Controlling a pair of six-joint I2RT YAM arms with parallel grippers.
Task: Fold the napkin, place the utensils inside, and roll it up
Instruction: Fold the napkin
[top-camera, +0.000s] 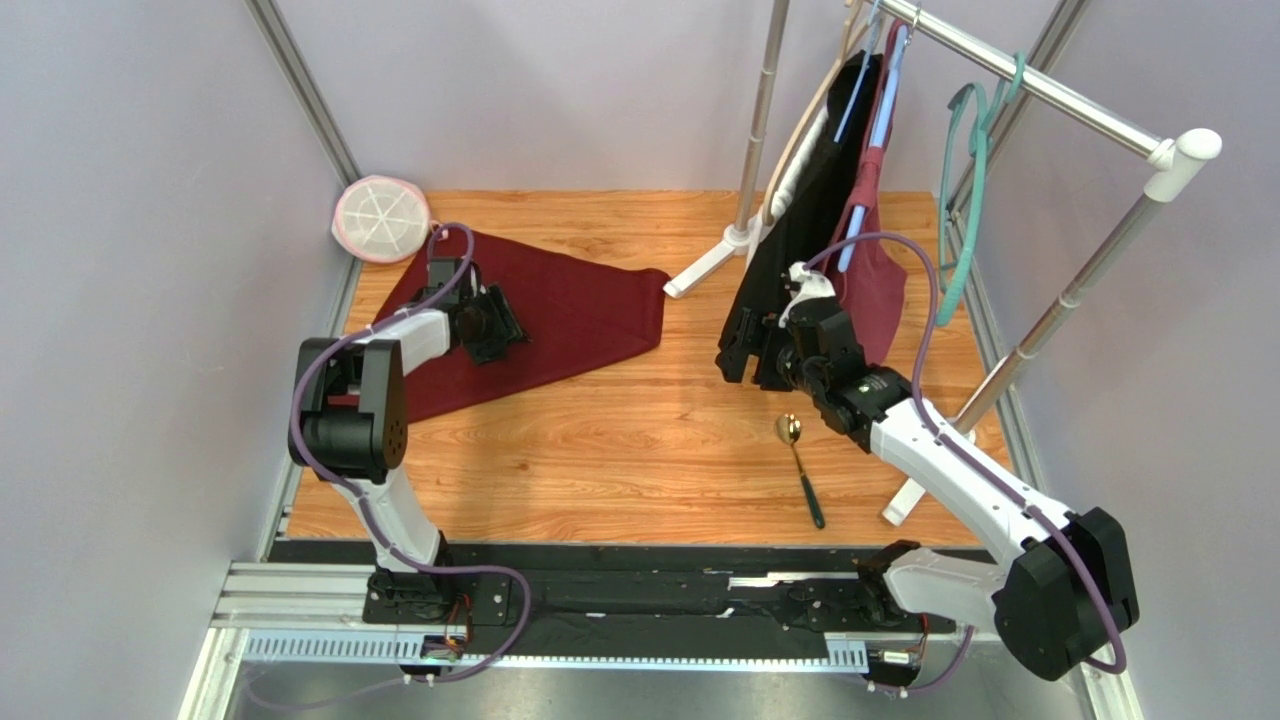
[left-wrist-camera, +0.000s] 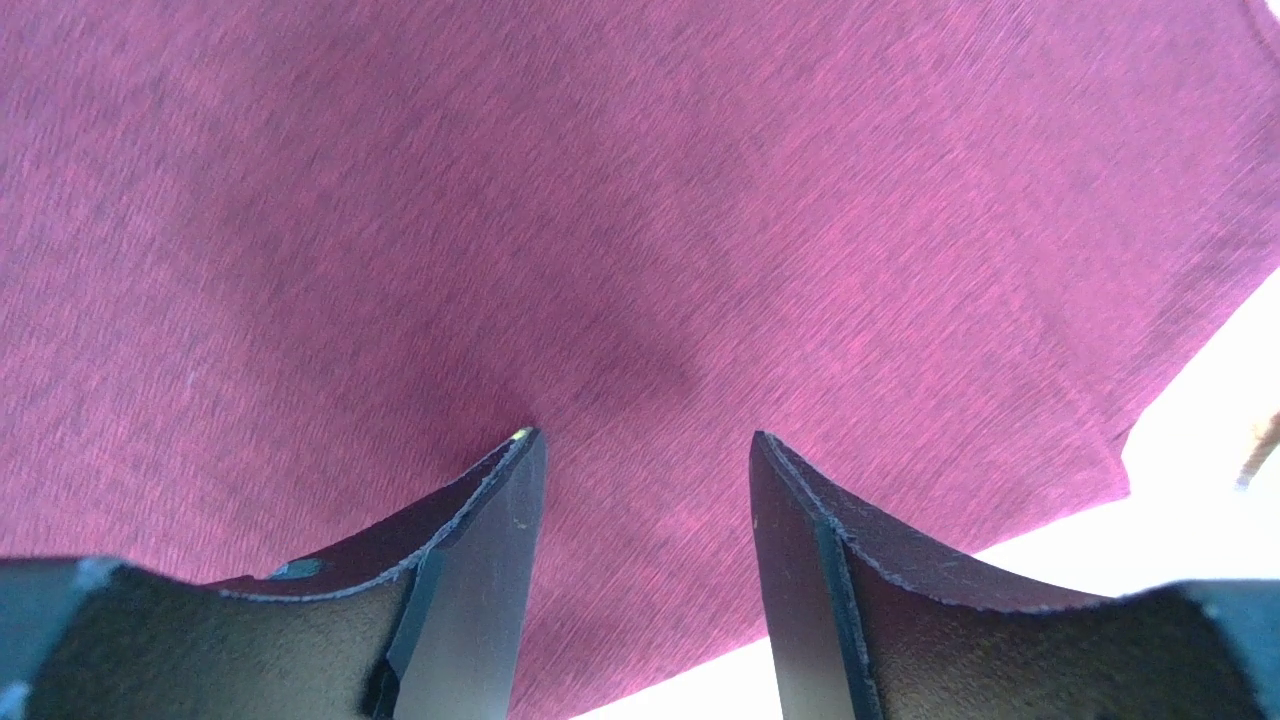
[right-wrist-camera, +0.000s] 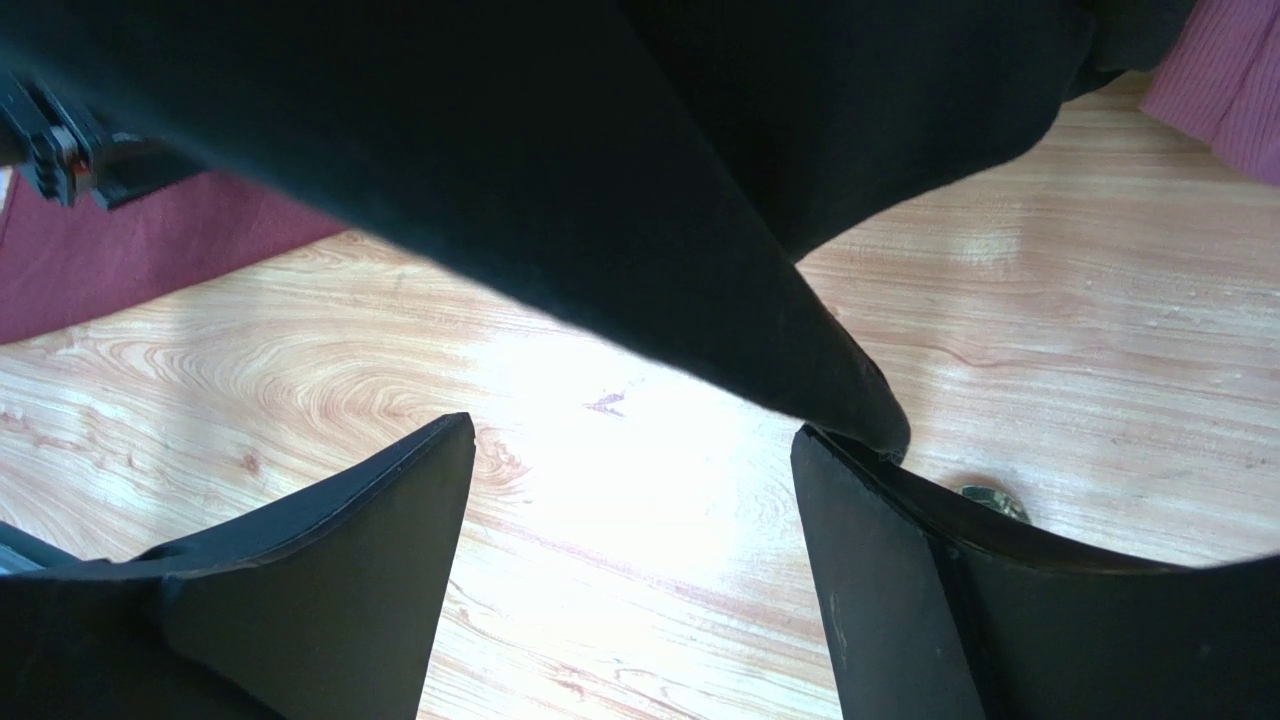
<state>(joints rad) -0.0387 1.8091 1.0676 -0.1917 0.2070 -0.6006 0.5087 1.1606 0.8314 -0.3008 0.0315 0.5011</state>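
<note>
My left gripper (left-wrist-camera: 639, 443), open and holding nothing, hangs right over the soft dark red cloth napkin (top-camera: 594, 315), so it is my nearer arm for folding.

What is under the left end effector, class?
The napkin lies under the left end effector, whose jaws stand open. The table beneath the cloth is covered, so anything under the napkin cannot be seen.
</note>
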